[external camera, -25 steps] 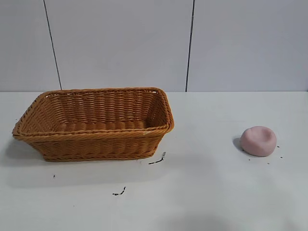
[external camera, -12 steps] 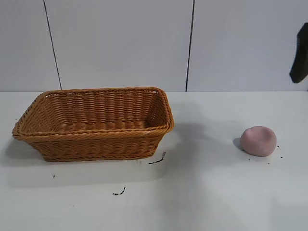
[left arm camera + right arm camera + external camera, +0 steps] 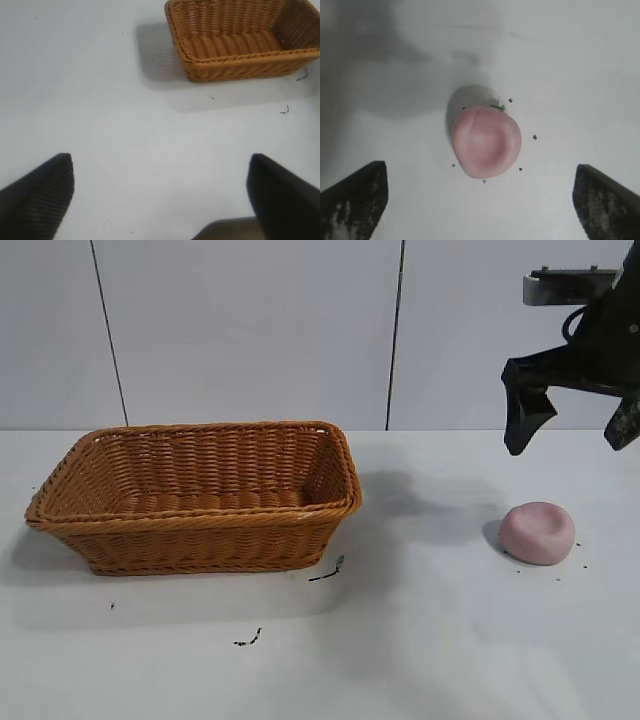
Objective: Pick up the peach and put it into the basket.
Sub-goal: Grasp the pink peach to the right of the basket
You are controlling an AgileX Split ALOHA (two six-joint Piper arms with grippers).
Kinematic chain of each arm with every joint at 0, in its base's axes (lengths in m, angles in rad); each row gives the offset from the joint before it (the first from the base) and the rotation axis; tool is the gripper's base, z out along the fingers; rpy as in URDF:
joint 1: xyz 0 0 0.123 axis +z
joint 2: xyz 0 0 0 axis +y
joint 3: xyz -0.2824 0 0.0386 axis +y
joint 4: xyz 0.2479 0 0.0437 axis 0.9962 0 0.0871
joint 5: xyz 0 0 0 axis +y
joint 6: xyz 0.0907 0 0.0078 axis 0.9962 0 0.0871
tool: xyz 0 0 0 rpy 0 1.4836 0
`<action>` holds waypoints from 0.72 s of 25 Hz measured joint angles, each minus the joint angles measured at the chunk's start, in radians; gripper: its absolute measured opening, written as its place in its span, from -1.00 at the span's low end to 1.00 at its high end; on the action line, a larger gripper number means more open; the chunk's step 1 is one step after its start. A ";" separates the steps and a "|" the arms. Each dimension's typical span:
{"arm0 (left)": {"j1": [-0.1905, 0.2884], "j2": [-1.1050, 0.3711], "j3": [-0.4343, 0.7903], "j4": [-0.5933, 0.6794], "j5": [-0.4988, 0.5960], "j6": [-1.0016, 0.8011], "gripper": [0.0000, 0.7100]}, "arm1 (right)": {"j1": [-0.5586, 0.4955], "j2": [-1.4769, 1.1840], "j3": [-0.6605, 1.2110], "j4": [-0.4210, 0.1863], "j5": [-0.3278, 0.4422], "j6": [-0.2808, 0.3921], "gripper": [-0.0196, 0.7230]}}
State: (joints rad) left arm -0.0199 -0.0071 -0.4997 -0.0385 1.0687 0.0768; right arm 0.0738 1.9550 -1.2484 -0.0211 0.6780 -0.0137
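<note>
Two things lie on the white table [image 3: 440,640]: the basket [image 3: 195,497] and the peach [image 3: 537,532]. Woven of orange-brown wicker, the basket is rectangular, with flared sides and a braided rim, and it sits on the table's left part in the exterior view. On the right part, well apart from the basket, the peach is a small, flattened round fruit, pale pink and matte, with a shallow dimple on top and a tiny green fleck at its edge in the right wrist view [image 3: 486,140]. A few dark specks dot the table around it.

Above the peach hangs the right gripper [image 3: 572,430], its dark fingers spread wide with nothing between them, clear of the fruit. From its wrist camera the peach lies between the two fingertips, below them.

Over bare table hovers the left gripper [image 3: 160,192], its fingers wide apart, with the basket beyond it.
</note>
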 joint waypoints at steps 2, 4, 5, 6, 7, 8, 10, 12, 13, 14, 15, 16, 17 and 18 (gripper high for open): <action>0.000 0.000 0.000 0.000 0.000 0.000 0.95 | 0.000 0.038 0.000 0.000 -0.007 -0.008 0.91; 0.000 0.000 0.000 0.000 0.000 0.000 0.95 | 0.000 0.070 0.000 0.000 -0.018 -0.017 0.91; 0.000 0.000 0.000 0.000 0.000 0.000 0.95 | 0.000 0.080 0.000 0.000 -0.022 -0.020 0.91; 0.000 0.000 0.000 0.000 0.000 0.000 0.95 | 0.000 0.087 0.000 0.000 -0.027 -0.021 0.91; 0.000 0.000 0.000 0.000 0.000 0.000 0.95 | 0.000 0.092 0.000 0.000 -0.033 -0.021 0.91; 0.000 0.000 0.000 0.000 0.000 0.000 0.95 | 0.000 0.094 0.000 0.000 -0.040 -0.021 0.91; 0.000 0.000 0.000 0.000 0.000 0.000 0.95 | 0.000 0.094 0.000 0.000 -0.049 -0.023 0.83; 0.000 0.000 0.000 0.000 0.000 0.000 0.95 | 0.000 0.094 0.000 0.000 -0.049 -0.024 0.43; 0.000 0.000 0.000 0.000 0.000 0.000 0.95 | 0.000 0.094 0.000 0.000 -0.048 -0.024 -0.23; 0.000 0.000 0.000 0.000 0.000 0.000 0.95 | 0.000 0.094 0.000 0.001 -0.048 -0.024 -0.47; 0.000 0.000 0.000 0.000 0.000 0.000 0.95 | 0.000 0.094 0.000 0.001 -0.048 -0.024 -0.65; 0.000 0.000 0.000 0.000 0.000 0.000 0.95 | 0.000 0.094 -0.003 0.002 -0.046 -0.024 -0.75; 0.000 0.000 0.000 0.000 0.000 0.000 0.95 | 0.001 0.093 -0.004 0.003 -0.047 -0.024 -0.80; 0.000 0.000 0.000 0.000 0.000 0.000 0.95 | 0.002 0.090 -0.004 0.003 -0.046 -0.025 -0.83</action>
State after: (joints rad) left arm -0.0199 -0.0071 -0.4997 -0.0385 1.0687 0.0768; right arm 0.0758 2.0453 -1.2523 -0.0181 0.6318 -0.0391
